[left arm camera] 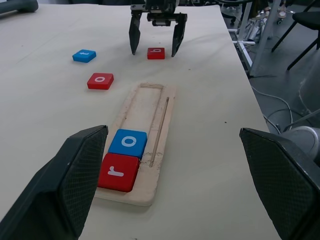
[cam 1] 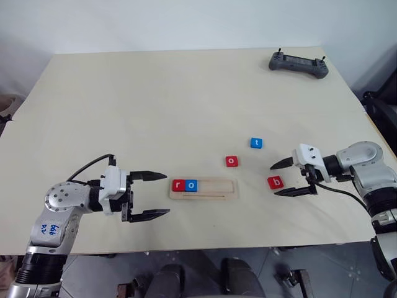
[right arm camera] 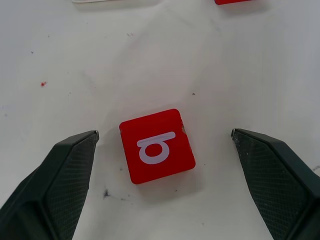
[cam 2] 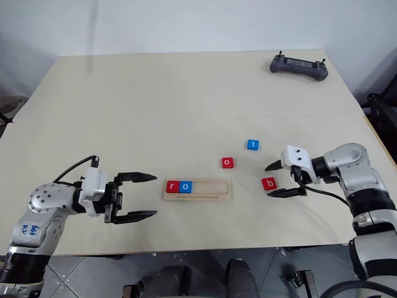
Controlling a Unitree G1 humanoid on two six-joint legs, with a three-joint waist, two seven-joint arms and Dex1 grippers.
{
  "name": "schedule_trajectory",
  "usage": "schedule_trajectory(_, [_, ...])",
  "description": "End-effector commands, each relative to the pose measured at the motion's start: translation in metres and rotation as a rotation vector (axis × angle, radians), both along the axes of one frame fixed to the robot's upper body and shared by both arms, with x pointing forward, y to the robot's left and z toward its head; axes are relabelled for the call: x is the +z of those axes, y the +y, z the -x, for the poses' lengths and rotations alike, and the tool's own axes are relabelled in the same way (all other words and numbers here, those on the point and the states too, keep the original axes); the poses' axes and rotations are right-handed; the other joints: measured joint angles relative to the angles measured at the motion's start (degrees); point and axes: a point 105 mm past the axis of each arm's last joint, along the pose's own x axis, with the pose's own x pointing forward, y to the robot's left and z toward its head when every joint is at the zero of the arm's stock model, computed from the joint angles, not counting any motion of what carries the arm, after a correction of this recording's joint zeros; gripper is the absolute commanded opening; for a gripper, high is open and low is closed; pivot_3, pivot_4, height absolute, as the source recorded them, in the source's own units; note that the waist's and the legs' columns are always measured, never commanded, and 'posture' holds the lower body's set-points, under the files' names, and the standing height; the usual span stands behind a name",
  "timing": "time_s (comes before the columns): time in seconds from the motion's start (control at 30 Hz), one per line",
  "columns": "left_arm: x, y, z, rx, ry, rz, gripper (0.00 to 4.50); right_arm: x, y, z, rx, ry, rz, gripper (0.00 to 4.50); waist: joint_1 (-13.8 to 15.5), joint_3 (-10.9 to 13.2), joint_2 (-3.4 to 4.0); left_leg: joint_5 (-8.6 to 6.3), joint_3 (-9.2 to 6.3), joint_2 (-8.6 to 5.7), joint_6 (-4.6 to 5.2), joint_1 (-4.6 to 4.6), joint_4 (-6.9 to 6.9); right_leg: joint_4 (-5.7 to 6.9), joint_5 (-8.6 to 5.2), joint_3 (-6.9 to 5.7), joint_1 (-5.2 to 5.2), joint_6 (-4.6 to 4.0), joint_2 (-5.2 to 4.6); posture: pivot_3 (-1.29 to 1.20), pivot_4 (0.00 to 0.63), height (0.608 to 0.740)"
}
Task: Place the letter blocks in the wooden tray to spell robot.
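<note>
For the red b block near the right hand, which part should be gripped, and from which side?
Grip the red b block across two opposite side edges, coming down from above. It lies flat on the table, apart from the other blocks, so only its thin sides are offered. The right hand already has its open fingers on either side of it; the block sits slightly turned, so a small wrist roll would likely square the grip.

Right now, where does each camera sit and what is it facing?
Head pair: looks down over the table; both arms show.
Left wrist: looks along the tray toward the right gripper; its own fingers frame it.
Right wrist: looks down on the b block between open fingers.
Shared: b block.
</note>
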Motion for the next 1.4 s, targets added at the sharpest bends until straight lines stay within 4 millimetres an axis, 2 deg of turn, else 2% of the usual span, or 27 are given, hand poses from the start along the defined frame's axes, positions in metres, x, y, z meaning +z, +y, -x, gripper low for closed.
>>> schedule_trajectory(0.03, [0.01, -0.006, 0.003, -0.038, -0.061, -0.001, 4.5, -0.004, 0.001, 0.008, 0.069, 0.052, 0.013, 3.57, 0.0, 0.0, 0.0, 0.0, 0.0, 0.0, 0.0, 0.0, 0.0, 0.0, 0.0, 0.0, 0.0, 0.0, 0.0, 0.0, 0.15, 0.74])
schedule_trajectory(0.23, [0.017, -0.01, 0.004, -0.055, -0.108, 0.026, 4.5, -0.006, 0.0, 0.011, 0.076, 0.051, -0.001, 1.54, 0.1, 0.0, 0.0, -0.01, -0.03, 0.0, 0.0, 0.0, 0.04, 0.01, 0.0, -0.04, 0.03, 0.0, 0.0, 0.0, 0.15, 0.74])
schedule_trajectory(0.27, [0.018, -0.011, 0.004, -0.058, -0.114, 0.034, 4.5, -0.006, 0.001, 0.011, 0.076, 0.049, -0.005, 1.47, 0.0, 0.0, 0.0, -0.01, -0.04, 0.0, 0.0, 0.0, 0.04, 0.01, 0.0, -0.04, 0.03, 0.0, 0.0, 0.0, 0.15, 0.74])
schedule_trajectory(0.37, [0.021, -0.015, 0.004, -0.065, -0.12, 0.067, 4.5, 0.002, 0.007, 0.01, 0.082, 0.035, -0.042, 1.47, 0.0, 0.0, 0.0, -0.01, -0.04, 0.0, 0.0, 0.0, 0.06, 0.02, 0.0, -0.05, 0.03, 0.0, 0.0, 0.0, 0.15, 0.74])
schedule_trajectory(0.5, [0.019, -0.012, 0.006, -0.055, -0.081, 0.071, 4.5, 0.025, 0.031, 0.015, 0.132, 0.037, -0.139, 1.47, 0.0, 0.0, 0.01, -0.02, -0.07, 0.01, -0.02, -0.02, 0.09, 0.03, 0.0, -0.05, 0.02, 0.0, -0.01, 0.0, 0.15, 0.74])
schedule_trajectory(0.57, [0.013, -0.006, 0.008, -0.038, -0.051, 0.057, 4.5, 0.034, 0.049, 0.018, 0.126, 0.046, -0.154, 1.47, -0.1, 0.0, 0.04, -0.03, -0.09, 0.03, -0.03, -0.02, 0.08, 0.04, 0.0, -0.05, 0.01, 0.0, -0.01, 0.0, 0.15, 0.74])
schedule_trajectory(0.67, [0.007, 0.002, 0.008, 0.007, -0.042, 0.051, 4.5, 0.056, 0.09, 0.03, 0.155, 0.088, -0.264, 1.47, -0.1, 0.0, 0.06, -0.09, -0.09, 0.2, -0.13, -0.02, 0.09, 0.04, 0.0, -0.03, 0.0, 0.0, -0.02, 0.0, 0.15, 0.74])
schedule_trajectory(0.73, [0.005, 0.005, 0.008, 0.028, -0.039, 0.052, 4.5, 0.063, 0.108, 0.038, 0.166, 0.107, -0.292, 1.47, 0.0, 0.0, 0.06, -0.1, -0.12, 0.23, -0.15, -0.03, 0.1, 0.01, 0.0, -0.04, -0.01, -0.01, -0.03, 0.0, 0.15, 0.74])
schedule_trajectory(0.83, [0.004, 0.006, 0.007, 0.045, -0.042, 0.053, 4.5, 0.058, 0.131, 0.041, 0.134, 0.109, -0.254, 1.47, 0.6, 0.0, 0.06, -0.13, -0.19, 0.17, -0.12, -0.07, 0.17, 0.0, 0.0, -0.06, 0.01, -0.01, -0.07, 0.0, 0.15, 0.74])
schedule_trajectory(0.9, [0.004, 0.006, 0.007, 0.049, -0.045, 0.057, 4.5, 0.046, 0.147, 0.037, 0.086, 0.088, -0.203, 1.47, 1.2, 0.0, 0.05, -0.16, -0.2, 0.07, -0.06, -0.07, 0.19, 0.01, 0.0, -0.05, 0.01, -0.01, -0.08, 0.0, 0.15, 0.74])
schedule_trajectory(1.1, [0.005, 0.003, 0.008, 0.052, -0.051, 0.062, 4.5, 0.031, 0.178, 0.03, 0.031, 0.063, -0.189, 1.47, 1.4, 0.0, 0.05, -0.19, -0.27, -0.03, -0.01, -0.13, 0.25, 0.07, 0.0, -0.06, -0.02, -0.01, -0.06, 0.0, 0.15, 0.74])
schedule_trajectory(1.27, [0.005, 0.005, 0.01, 0.062, -0.05, 0.062, 4.5, 0.023, 0.189, 0.033, 0.04, 0.045, -0.166, 1.47, 1.3, 0.0, 0.05, -0.19, -0.27, -0.02, -0.01, -0.13, 0.23, 0.13, 0.0, -0.08, -0.06, -0.01, -0.03, 0.0, 0.15, 0.74])
schedule_trajectory(1.4, [0.005, 0.004, 0.011, 0.066, -0.05, 0.064, 4.5, 0.022, 0.19, 0.031, 0.044, 0.031, -0.157, 1.47, 1.3, 0.0, 0.05, -0.19, -0.27, -0.02, -0.01, -0.13, 0.23, 0.15, 0.0, -0.08, -0.06, -0.01, -0.01, 0.0, 0.15, 0.74])
